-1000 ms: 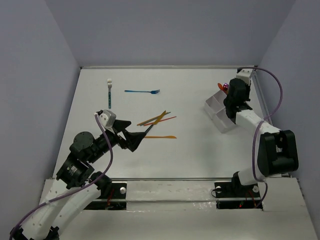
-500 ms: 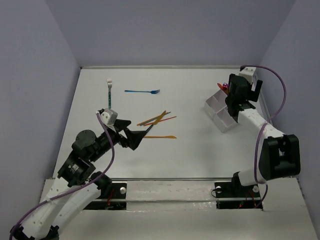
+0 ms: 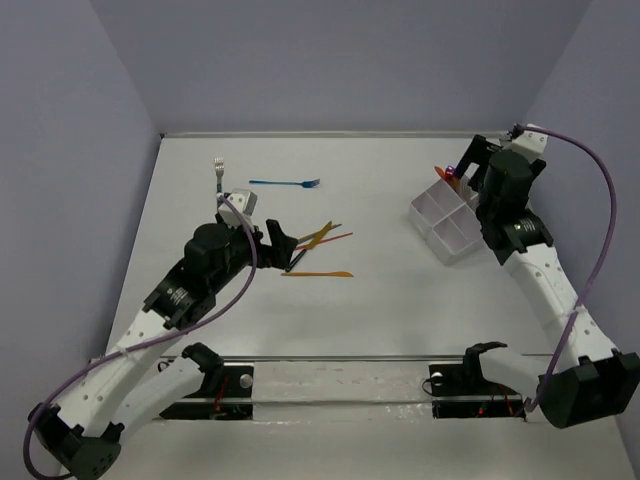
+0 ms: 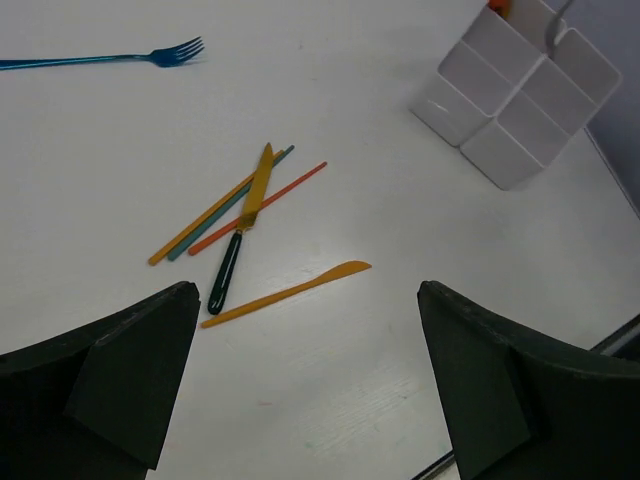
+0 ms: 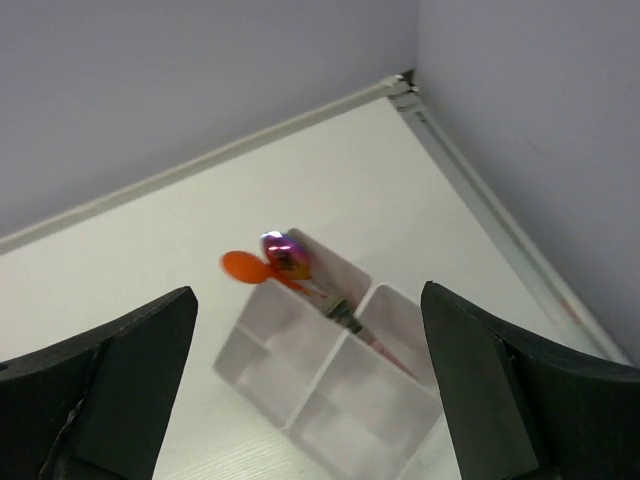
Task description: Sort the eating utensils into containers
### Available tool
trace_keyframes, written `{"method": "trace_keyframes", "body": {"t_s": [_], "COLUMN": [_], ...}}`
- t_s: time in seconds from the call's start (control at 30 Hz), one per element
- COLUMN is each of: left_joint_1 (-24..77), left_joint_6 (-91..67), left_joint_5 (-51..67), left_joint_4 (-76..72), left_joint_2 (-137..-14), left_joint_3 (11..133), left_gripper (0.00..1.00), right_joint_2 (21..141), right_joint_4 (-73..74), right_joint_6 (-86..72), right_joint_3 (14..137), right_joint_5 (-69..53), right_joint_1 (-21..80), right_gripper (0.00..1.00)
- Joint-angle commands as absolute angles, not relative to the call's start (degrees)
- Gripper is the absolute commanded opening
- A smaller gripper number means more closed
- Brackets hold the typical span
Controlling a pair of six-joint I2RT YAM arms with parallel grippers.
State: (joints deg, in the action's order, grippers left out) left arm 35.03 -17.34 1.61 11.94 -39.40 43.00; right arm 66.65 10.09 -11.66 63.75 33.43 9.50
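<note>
Several slender utensils lie crossed in a pile (image 3: 315, 238) (image 4: 240, 205), among them a black-handled knife (image 4: 228, 272). An orange knife (image 3: 318, 273) (image 4: 285, 293) lies just in front of it. Farther back are a blue fork (image 3: 285, 183) (image 4: 100, 60) and a silver fork with a teal handle (image 3: 218, 178). The white divided container (image 3: 448, 235) (image 5: 262, 345) holds an orange spoon (image 5: 245, 267) and an iridescent spoon (image 5: 285, 253) in a back compartment. My left gripper (image 3: 288, 250) (image 4: 310, 380) hovers open beside the pile. My right gripper (image 3: 472, 168) (image 5: 308, 330) hangs open and empty above the container.
Grey walls close in the white table (image 3: 380, 300) on the left, back and right. The container stands close to the right wall and its raised edge strip (image 5: 480, 200). The arm bases sit at the near edge.
My right gripper has opened and lifted back from the container, leaving the spoon inside. My left arm has swung forward and down towards the pile of utensils.
</note>
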Motion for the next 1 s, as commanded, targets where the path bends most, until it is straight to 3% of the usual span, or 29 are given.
{"method": "trace_keyframes", "body": {"t_s": [0.0, 0.17, 0.37, 0.57, 0.73, 0.97], "left_joint_1": [33.3, 24.1, 10.6, 7.3, 3.9, 3.3], "left_joint_6": [-20.2, -22.0, -20.5, -18.1, -16.3, -13.1], "left_joint_5": [-7.1, -11.2, -6.4, -12.1, -13.4, -14.6], "left_joint_4": [11.2, 11.3, 10.5, 11.1, 12.9, 12.0], "left_joint_2": [-46.0, -56.5, -71.5, -89.0, -102.5, -112.5], "left_joint_3": [49.5, 54.3, 59.4, 67.6, 77.2, 84.4], "left_gripper": [0.87, 0.84, 0.77, 0.77, 0.69, 0.60], "right_joint_2": [60.9, 55.1, 47.6, 42.9, 42.1, 42.5], "right_joint_4": [14.7, 12.3, 9.1, 8.0, 8.7, 8.4], "right_joint_6": [-20.6, -26.4, -28.6, -28.2, -26.5, -24.7], "right_joint_3": [59.5, 51.5, 42.4, 39.2, 38.6, 37.4], "right_joint_5": [21.7, 13.8, 6.8, -1.0, -5.4, -8.5], "right_joint_1": [17.1, 26.2, 32.8, 34.0, 34.5, 34.5], "right_gripper": [1.00, 1.00, 1.00, 1.00, 1.00, 1.00]}}
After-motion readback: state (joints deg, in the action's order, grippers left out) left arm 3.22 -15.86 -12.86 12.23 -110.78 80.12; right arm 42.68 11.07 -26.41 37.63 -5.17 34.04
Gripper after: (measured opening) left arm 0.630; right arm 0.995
